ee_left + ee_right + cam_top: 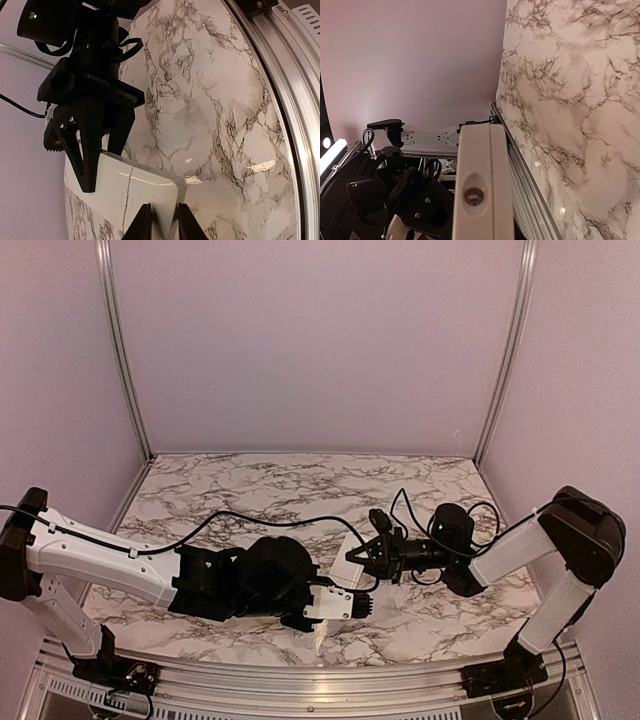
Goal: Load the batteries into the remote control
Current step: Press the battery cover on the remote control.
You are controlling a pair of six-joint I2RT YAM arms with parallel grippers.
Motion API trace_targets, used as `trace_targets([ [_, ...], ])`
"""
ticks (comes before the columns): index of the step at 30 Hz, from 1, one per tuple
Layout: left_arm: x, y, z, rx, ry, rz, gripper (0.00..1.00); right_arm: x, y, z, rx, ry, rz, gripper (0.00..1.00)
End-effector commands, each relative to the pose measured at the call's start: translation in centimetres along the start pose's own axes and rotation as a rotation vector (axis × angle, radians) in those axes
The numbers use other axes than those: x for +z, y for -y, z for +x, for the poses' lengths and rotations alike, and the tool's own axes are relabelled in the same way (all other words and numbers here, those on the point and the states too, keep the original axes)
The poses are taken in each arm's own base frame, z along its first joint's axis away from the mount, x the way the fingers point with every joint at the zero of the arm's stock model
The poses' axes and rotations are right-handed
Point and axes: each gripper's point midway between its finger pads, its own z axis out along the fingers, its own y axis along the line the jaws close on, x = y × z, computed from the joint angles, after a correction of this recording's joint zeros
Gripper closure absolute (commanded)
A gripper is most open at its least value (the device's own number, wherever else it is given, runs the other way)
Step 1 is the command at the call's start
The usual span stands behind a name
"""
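The white remote control [345,548] hangs above the marble table between both grippers. My right gripper [364,556] is shut on one end of it; in the left wrist view its black fingers [89,150] clamp the far end of the remote control [135,187]. My left gripper [164,223] has its two fingertips pressed on either side of the near corner. In the top view the left gripper [360,604] sits just below and in front of the right one. The right wrist view shows the end face of the remote control [482,170] with its small round emitter. The batteries are out of view.
A small patch of glare lies near the front edge under the left gripper. The aluminium rail [295,115] borders the marble table [250,495]. Purple walls enclose the back and sides. The right arm's cable [405,502] loops over the table.
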Motion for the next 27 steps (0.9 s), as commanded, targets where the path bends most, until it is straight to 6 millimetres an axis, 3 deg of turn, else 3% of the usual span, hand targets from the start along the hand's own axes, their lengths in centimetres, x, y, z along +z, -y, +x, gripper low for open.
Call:
trace_targets([
  [1, 1.3, 0.9, 2.3, -0.013, -0.071, 0.031, 0.82, 1.5, -3.0, 2.3, -0.034, -0.081, -0.102, 1.00],
  [17, 2.2, -0.5, 3.8, -0.030, -0.119, -0.021, 0.85, 2.7, -4.0, 4.7, -0.021, -0.145, -0.141, 1.00],
  [27, 1.6, -1.3, 3.0, -0.031, -0.075, -0.035, 0.84, 3.0, -3.8, 5.5, -0.034, -0.178, -0.134, 1.00],
])
